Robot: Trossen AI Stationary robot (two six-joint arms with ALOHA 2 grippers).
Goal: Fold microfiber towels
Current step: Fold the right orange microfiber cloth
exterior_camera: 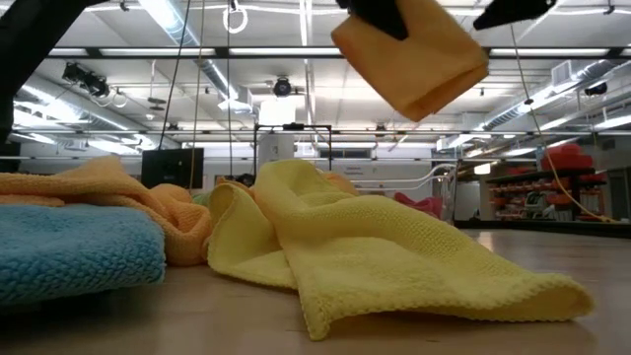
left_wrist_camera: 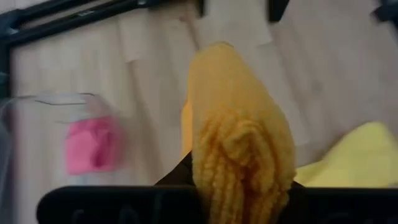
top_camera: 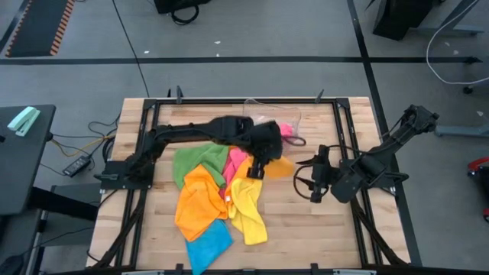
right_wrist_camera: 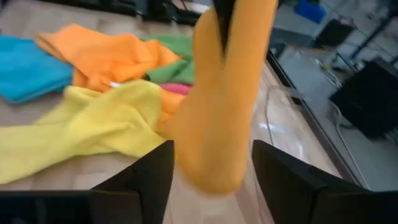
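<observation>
Towel lifted over the table [top_camera: 321, 221]
A folded orange towel [exterior_camera: 412, 54] is gripped by the left claw [top_camera: 257, 169]; the right claw [top_camera: 315, 183] is held released beside it.

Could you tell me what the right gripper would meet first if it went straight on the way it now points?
Most likely the folded orange towel hanging from the shut left gripper. The right gripper has its fingers open and that towel hangs right ahead of the gap, clear of the table. How far off it hangs is hard to judge.

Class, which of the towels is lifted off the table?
The folded orange towel, pinched in the left gripper and hanging in the air; the others lie heaped on the table.
</observation>
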